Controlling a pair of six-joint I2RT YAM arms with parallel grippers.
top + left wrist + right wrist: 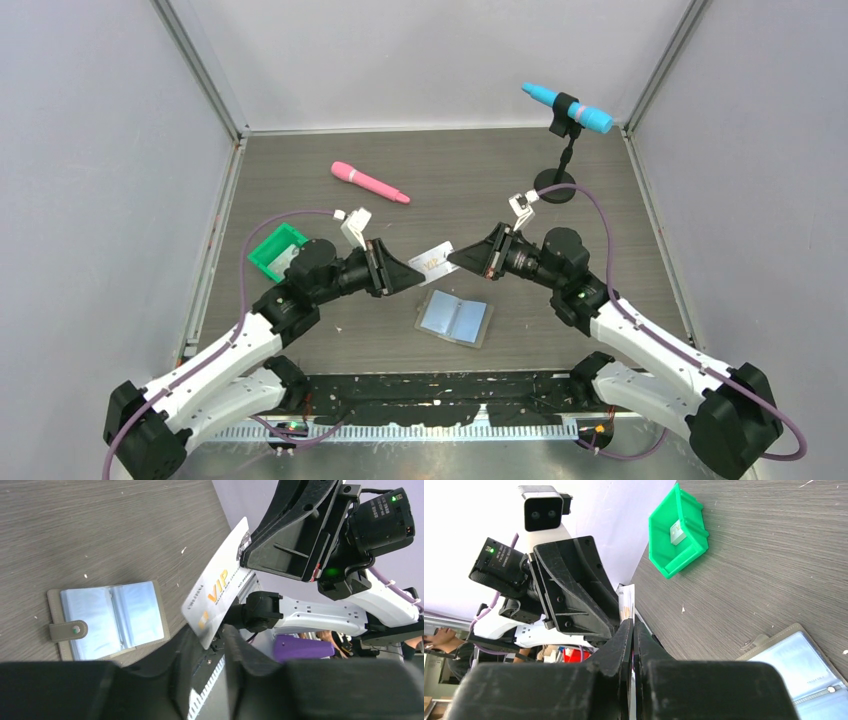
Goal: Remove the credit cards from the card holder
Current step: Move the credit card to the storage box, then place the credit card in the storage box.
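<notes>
1 card (pixel 216 587) in R gripper (pixel 452 259), L (pixel 212 641) ajar

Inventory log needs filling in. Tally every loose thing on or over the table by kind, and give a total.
Cards: 2 (one held aloft, one in the tray)
Holder: 1
Tray: 1
Microphones: 2 (pink, blue)
Stand: 1
Total: 7

Matt black plastic fingers (pixel 245 655) flank a glossy white plastic card (pixel 220 580); beneath them the bench (pixel 100 530) is matt grey woodgrain, and the card holder (pixel 107 620) has shiny translucent plastic pockets.
</notes>
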